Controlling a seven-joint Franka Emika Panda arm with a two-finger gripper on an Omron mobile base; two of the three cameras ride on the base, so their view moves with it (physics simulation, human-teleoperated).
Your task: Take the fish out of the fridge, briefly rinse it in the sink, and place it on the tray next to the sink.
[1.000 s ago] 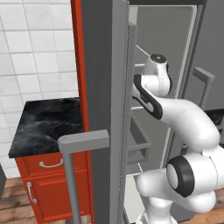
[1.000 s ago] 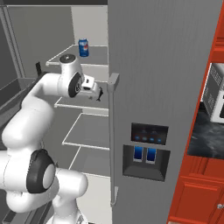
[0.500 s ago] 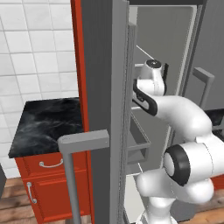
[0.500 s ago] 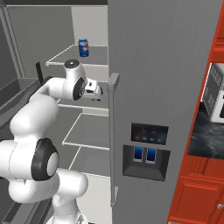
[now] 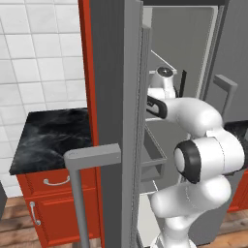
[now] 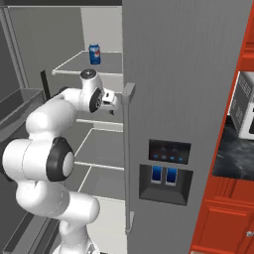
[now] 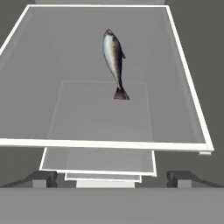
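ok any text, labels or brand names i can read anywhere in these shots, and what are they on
None can be read.
Blue can on the upper fridge shelf: a red and white mark, too small to make out.
Dark dispenser panel on the fridge door: small lit marks, no legible characters.
Fish and its shelf: no text.

Flat even rendered light, faint soft shadows, no glare, slightly soft focus

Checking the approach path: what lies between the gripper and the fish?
Nothing. In the hand view, bare shelf stretches from the open gripper to the fish.
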